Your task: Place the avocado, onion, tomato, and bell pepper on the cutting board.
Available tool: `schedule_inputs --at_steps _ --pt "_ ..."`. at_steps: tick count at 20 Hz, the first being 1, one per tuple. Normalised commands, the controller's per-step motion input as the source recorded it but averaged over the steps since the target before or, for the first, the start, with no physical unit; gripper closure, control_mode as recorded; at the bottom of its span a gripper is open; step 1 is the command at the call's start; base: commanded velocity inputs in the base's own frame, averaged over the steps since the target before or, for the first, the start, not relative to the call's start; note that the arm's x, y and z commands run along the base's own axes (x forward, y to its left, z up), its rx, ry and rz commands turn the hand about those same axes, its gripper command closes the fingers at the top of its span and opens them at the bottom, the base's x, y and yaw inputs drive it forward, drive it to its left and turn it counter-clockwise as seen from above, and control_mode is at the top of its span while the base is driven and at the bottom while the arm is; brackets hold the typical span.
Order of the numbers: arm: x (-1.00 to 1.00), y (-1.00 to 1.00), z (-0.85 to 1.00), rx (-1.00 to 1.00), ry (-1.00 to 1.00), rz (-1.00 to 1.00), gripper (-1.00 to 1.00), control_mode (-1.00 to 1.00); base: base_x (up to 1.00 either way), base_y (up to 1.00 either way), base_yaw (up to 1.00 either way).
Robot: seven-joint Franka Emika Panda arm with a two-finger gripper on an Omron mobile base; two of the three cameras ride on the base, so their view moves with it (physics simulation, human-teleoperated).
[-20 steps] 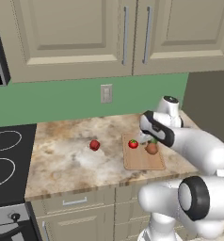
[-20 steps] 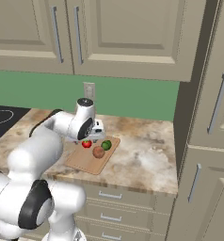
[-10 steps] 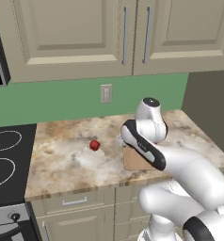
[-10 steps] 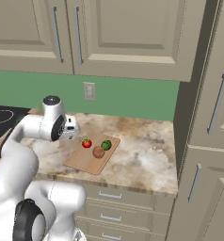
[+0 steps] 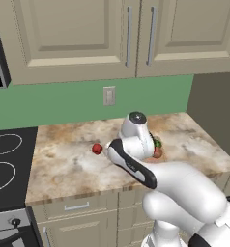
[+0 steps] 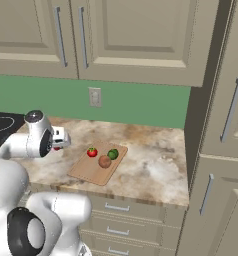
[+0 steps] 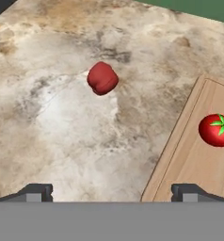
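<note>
Mottled beige stone counter under tan cabinets, green backsplash. Lumpy deep-red bell pepper sits on the counter, off the light-wood cutting board; orientation unclear. Gripper empty, jaws wide apart.

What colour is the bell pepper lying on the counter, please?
Deep red, clearest in the hand view: bell pepper.

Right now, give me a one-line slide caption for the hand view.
Open gripper hovers over the marble counter, bell pepper ahead on the counter, tomato already on the cutting board.
</note>
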Motion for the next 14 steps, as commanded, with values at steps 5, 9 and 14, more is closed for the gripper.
schedule_inputs --at_steps 5,9,14 --pt "0.45 0.51 0.0 -0.01 0.0 -0.09 -1.0 -1.0 0.0 0.0 0.0" --pt "0.51 0.45 0.0 0.0 0.02 -0.11 -1.0 -1.0 0.0 0.0 0.0" --pt "0.26 0.25 0.06 0.0 0.0 -0.1 -1.0 -1.0 0.0 0.0 0.0"
